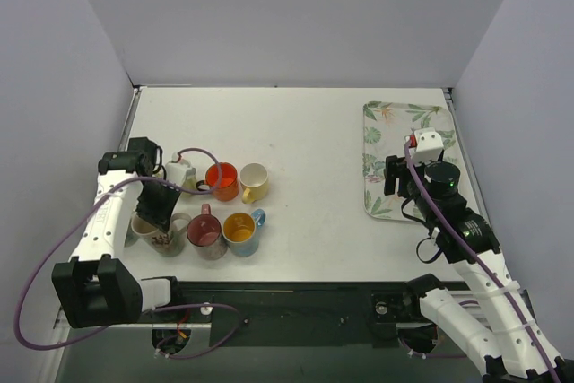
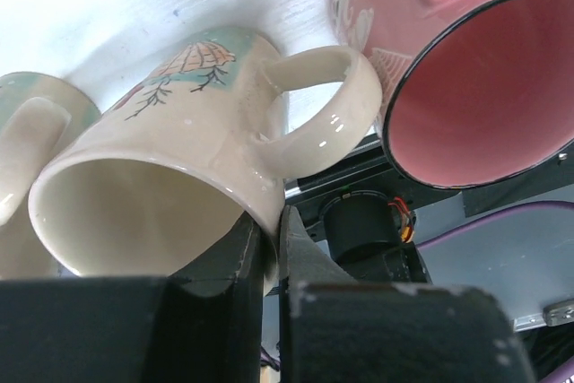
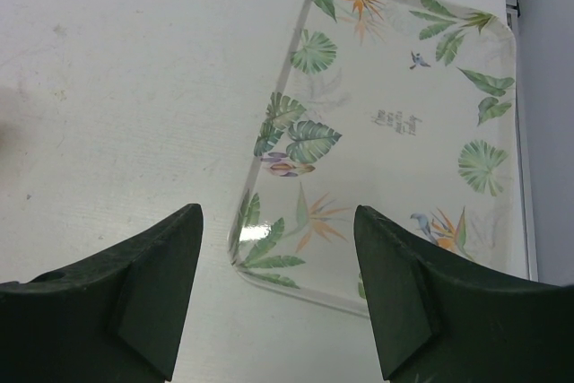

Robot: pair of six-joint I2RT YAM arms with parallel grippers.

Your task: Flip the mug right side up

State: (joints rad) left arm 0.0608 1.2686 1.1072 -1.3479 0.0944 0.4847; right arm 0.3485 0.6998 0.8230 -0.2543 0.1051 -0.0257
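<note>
**Left arm.** The left gripper (image 2: 272, 235) was found with its fingers (image 2: 229, 262) drawn close together, pinching the wall of the cream mug (image 2: 179, 123) at the rim. One finger sat inside the mouth and the other against the outer wall. The grip point lay directly below the root of the handle (image 2: 323, 105), which arched up and away from the fingertips. A pinch on the rim there appeared chosen so that wrist rotation would swing the mug about its lip.

**Task object.** The cream mug lay tilted between the fingers, its mouth facing back toward the wrist and its base pointing away. It was judged not yet upright. Whether its body rested on the table could not be told.

**Surroundings.** Just to the right of the fingers stood a pink mug (image 2: 475, 105), close to the handle. On the other side, a third mug (image 2: 36, 132) sat just beside the held mug's body. This crowding was judged a collision risk during the turn.

**Right arm.** The right gripper (image 3: 278, 311) was spread wide and held nothing, hovering over the near-left corner of the tray (image 3: 395, 177), partly above the bare table (image 3: 134, 87). It was well apart from the mugs, apparently parked clear of the work.
</note>
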